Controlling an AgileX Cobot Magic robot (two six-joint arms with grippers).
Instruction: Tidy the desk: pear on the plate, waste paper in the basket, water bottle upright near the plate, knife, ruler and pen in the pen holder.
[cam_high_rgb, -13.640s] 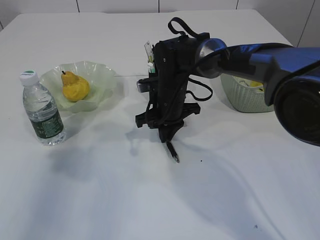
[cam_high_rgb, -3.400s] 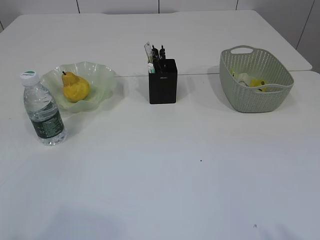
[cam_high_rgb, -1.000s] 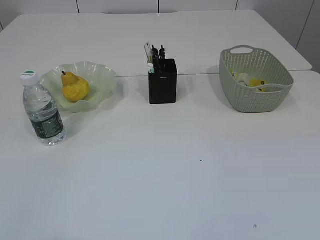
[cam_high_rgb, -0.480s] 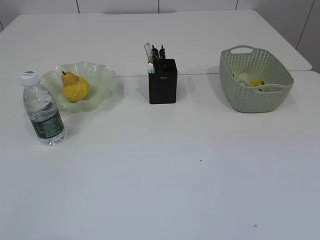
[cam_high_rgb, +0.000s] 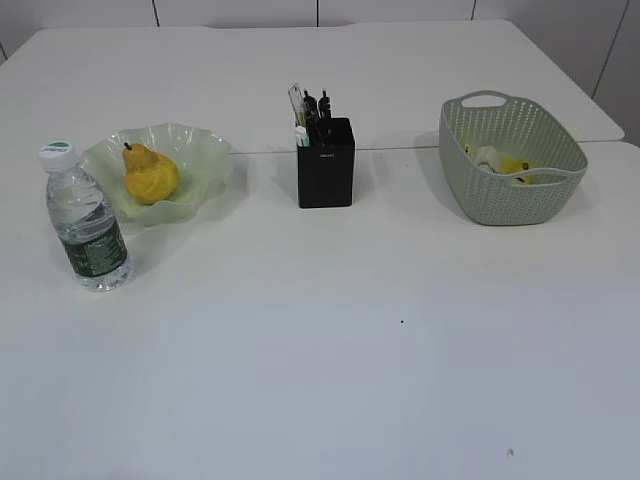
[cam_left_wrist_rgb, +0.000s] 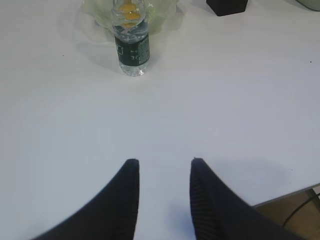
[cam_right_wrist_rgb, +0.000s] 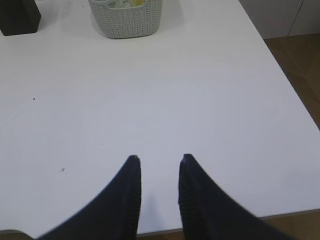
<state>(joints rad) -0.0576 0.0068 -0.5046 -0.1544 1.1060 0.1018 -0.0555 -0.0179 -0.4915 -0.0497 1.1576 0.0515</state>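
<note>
Both the left gripper (cam_left_wrist_rgb: 162, 162) and right gripper (cam_right_wrist_rgb: 159, 158) hover part-open and empty-fingered above bare stretches of the large white smooth desk (cam_high_rgb: 330, 360) near its front edge.

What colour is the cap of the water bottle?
The water bottle has a white cap, with a little green on top; the exterior view shows it best.

Yellow pear (cam_high_rgb: 151, 173) sits on green plate (cam_high_rgb: 205, 150); bottle (cam_high_rgb: 86, 222) upright beside; holder (cam_high_rgb: 326, 163) seemingly holds pens
</note>
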